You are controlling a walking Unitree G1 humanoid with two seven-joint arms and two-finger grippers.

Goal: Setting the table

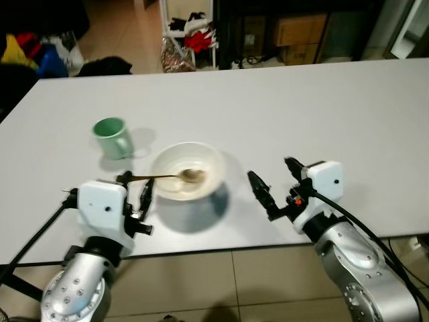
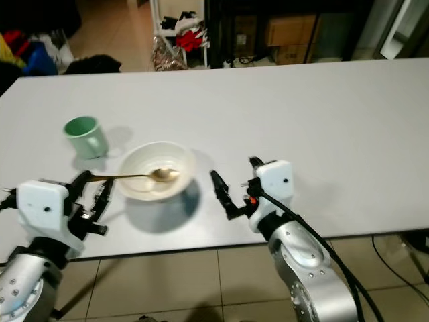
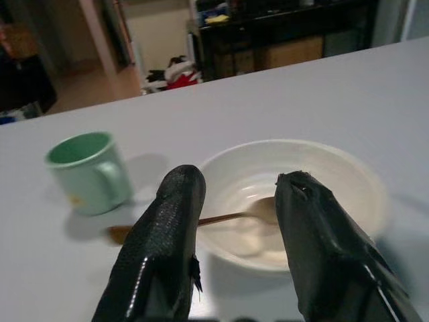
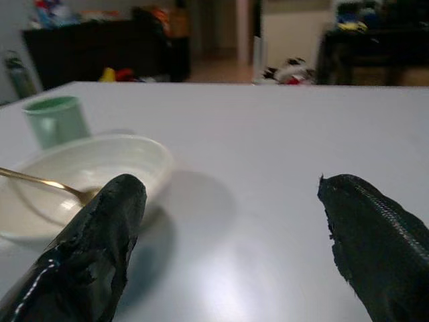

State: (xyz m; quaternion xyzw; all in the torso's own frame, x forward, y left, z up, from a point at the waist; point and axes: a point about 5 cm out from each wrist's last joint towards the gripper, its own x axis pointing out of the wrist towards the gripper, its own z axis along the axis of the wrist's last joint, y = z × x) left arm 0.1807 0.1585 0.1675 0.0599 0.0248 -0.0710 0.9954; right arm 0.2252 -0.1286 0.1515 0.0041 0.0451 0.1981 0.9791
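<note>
A white bowl (image 1: 188, 171) sits near the front edge of the white table (image 1: 301, 107). A gold spoon (image 1: 175, 177) lies in it, with its handle sticking out over the rim toward my left. A green mug (image 1: 112, 137) stands behind and to the left of the bowl. My left gripper (image 1: 136, 185) is open just left of the bowl, at the end of the spoon handle (image 3: 221, 218), which it does not grip. On the bowl's other side my right gripper (image 1: 276, 182) is open and holds nothing, a short gap from the bowl (image 4: 87, 171).
The table's front edge (image 1: 228, 247) runs just under both grippers, with tiled floor below. Past the far edge are a white rack with red and black clothes (image 1: 191, 33), cardboard boxes (image 1: 298, 30) and coloured clutter (image 1: 33, 50) on the floor.
</note>
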